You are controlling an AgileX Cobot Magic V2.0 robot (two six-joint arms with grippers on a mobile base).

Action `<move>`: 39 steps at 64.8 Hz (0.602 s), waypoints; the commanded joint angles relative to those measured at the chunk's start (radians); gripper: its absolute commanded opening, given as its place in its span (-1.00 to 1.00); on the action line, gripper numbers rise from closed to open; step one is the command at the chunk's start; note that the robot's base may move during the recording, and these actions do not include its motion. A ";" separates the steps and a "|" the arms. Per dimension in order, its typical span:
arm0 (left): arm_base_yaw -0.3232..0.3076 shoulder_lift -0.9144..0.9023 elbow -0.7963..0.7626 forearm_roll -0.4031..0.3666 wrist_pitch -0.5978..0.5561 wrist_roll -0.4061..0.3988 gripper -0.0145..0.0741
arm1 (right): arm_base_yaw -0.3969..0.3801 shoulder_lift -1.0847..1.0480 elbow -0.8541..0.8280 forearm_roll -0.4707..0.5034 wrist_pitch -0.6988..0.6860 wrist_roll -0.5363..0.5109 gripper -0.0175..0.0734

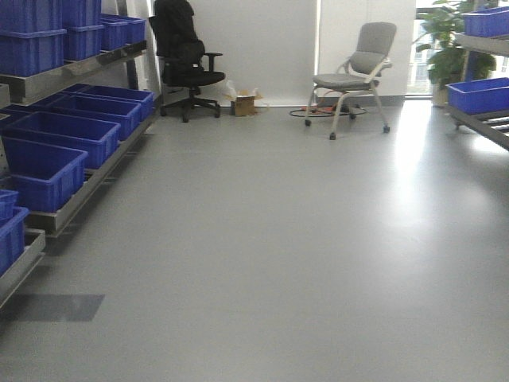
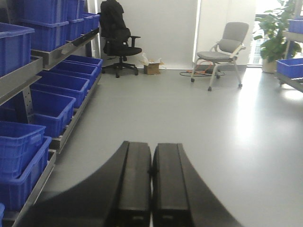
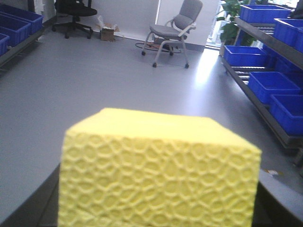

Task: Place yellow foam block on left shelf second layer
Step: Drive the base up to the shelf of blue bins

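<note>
The yellow foam block (image 3: 158, 170) fills the lower half of the right wrist view, its pitted face towards the camera. My right gripper (image 3: 158, 198) is shut on it; its dark fingers (image 3: 279, 198) show only at the block's sides. My left gripper (image 2: 151, 163) is shut and empty, pads touching, held above the grey floor. The left shelf (image 1: 73, 76) runs along the left wall with blue bins (image 1: 60, 131) on every level; it also shows in the left wrist view (image 2: 57, 53). Neither gripper shows in the front view.
A black office chair (image 1: 184, 60), a small cardboard box (image 1: 245, 103) and a grey chair (image 1: 358, 68) with cables under it stand at the far wall. A right shelf (image 1: 477, 119) holds blue bins (image 3: 265, 85). A plant (image 1: 445, 40) stands by the window.
</note>
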 commanded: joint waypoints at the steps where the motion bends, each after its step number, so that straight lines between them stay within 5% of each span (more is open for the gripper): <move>1: -0.005 0.007 0.026 -0.007 -0.088 -0.004 -0.36 | -0.005 0.016 -0.024 -0.014 -0.091 -0.008 0.07; 39: -0.007 0.007 0.026 -0.007 -0.088 -0.004 -0.36 | -0.005 0.016 -0.024 -0.014 -0.091 -0.008 0.07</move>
